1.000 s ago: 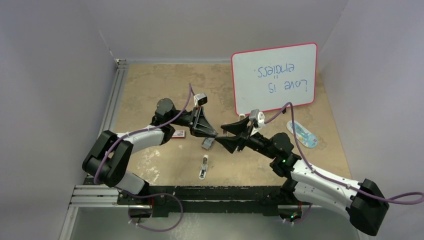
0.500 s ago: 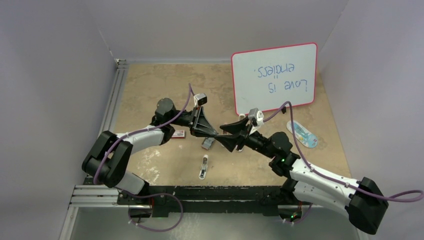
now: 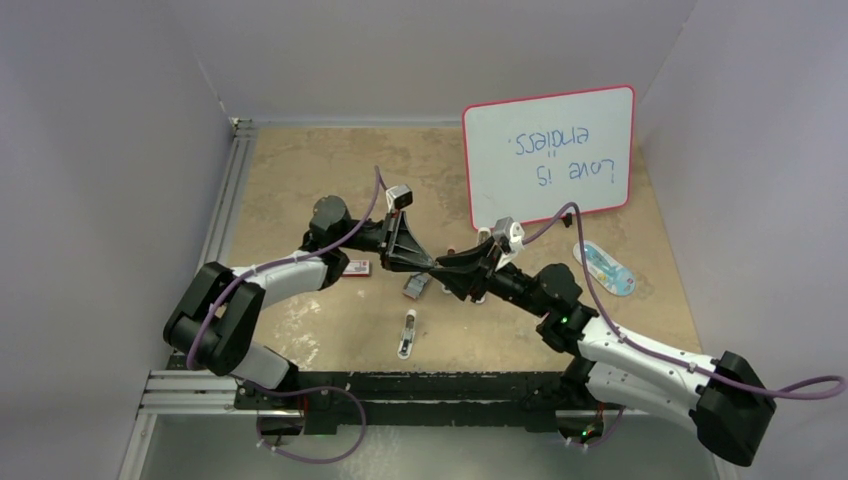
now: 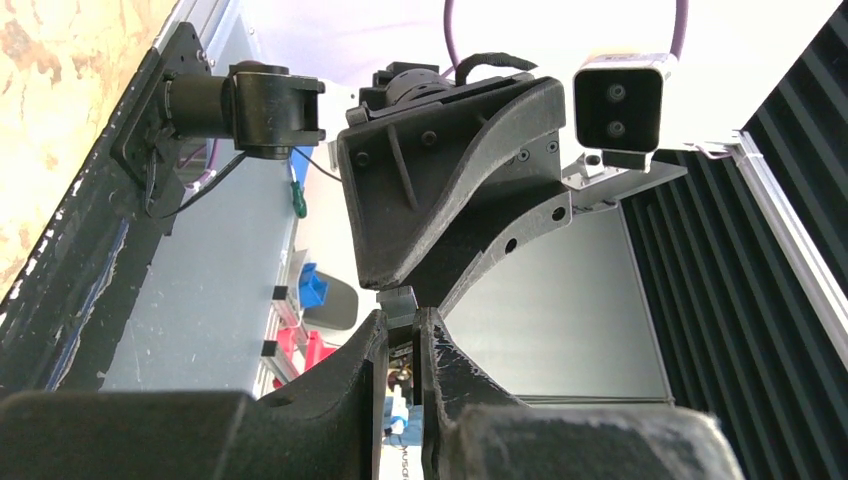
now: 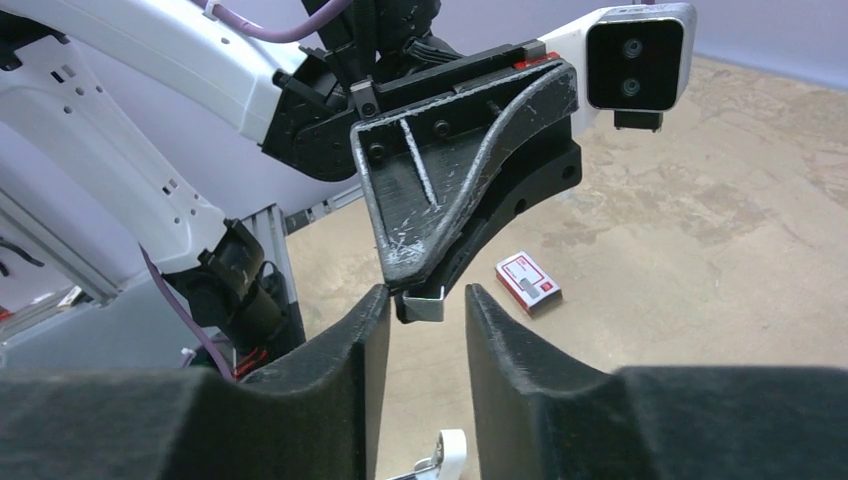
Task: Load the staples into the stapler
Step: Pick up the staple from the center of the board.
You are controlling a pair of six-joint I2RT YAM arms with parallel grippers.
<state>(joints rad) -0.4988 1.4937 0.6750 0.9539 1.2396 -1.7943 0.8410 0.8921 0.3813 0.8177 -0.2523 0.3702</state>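
My left gripper (image 3: 430,266) hangs above the table, shut on a short silvery strip of staples (image 5: 425,307), whose end sticks out past its fingertips (image 5: 400,265). My right gripper (image 5: 428,292) meets it tip to tip. Its jaws stand on either side of the strip, still apart from it, so it is open. In the left wrist view a grey sliver of the staples (image 4: 401,303) shows between my left gripper's (image 4: 402,325) tips, with the right gripper's fingers (image 4: 450,190) just beyond. The slim pale stapler (image 3: 407,335) lies on the table nearer the arm bases.
A red staple box (image 3: 357,268) (image 5: 528,282) lies left of the grippers and its grey tray (image 3: 415,287) sits just below them. A pink-framed whiteboard (image 3: 550,155) leans at the back right. A blue and white packet (image 3: 605,268) lies at the right.
My right gripper has stayed at the left gripper's tips and its jaws have narrowed around the staple strip. The left gripper has stayed put, still shut.
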